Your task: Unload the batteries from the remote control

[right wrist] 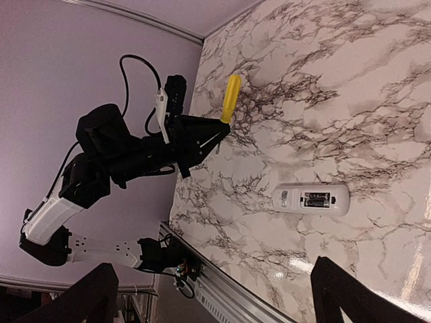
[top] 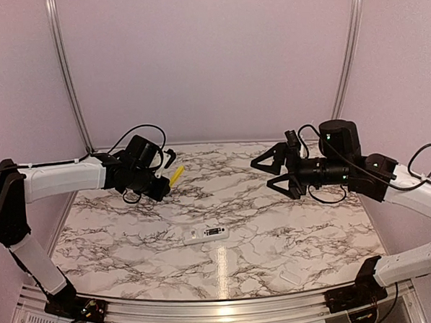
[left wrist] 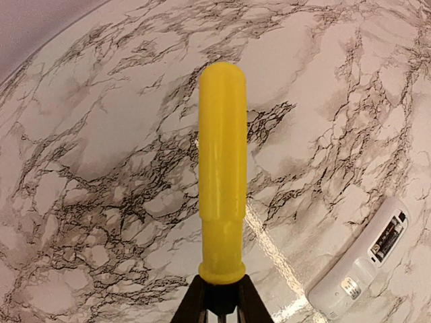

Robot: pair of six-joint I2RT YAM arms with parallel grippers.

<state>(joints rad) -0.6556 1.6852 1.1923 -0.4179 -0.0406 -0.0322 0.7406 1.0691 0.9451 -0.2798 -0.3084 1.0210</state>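
The white remote control (top: 206, 233) lies flat in the middle of the marble table, its open compartment facing up. Two dark batteries (right wrist: 316, 200) sit side by side in that recess, which also shows in the left wrist view as a dark slot (left wrist: 387, 239) in the remote control (left wrist: 360, 269). My left gripper (top: 165, 185) hovers at the back left, shut on the dark shank end of a yellow-handled screwdriver (left wrist: 222, 168), whose handle sticks out past the fingertips. My right gripper (top: 267, 173) hangs above the table's back right, open wide and empty.
A small flat white piece (top: 289, 277) lies near the front edge on the right. Lilac walls with metal posts enclose the table at the back and sides. A metal rail (right wrist: 222, 286) runs along the near edge.
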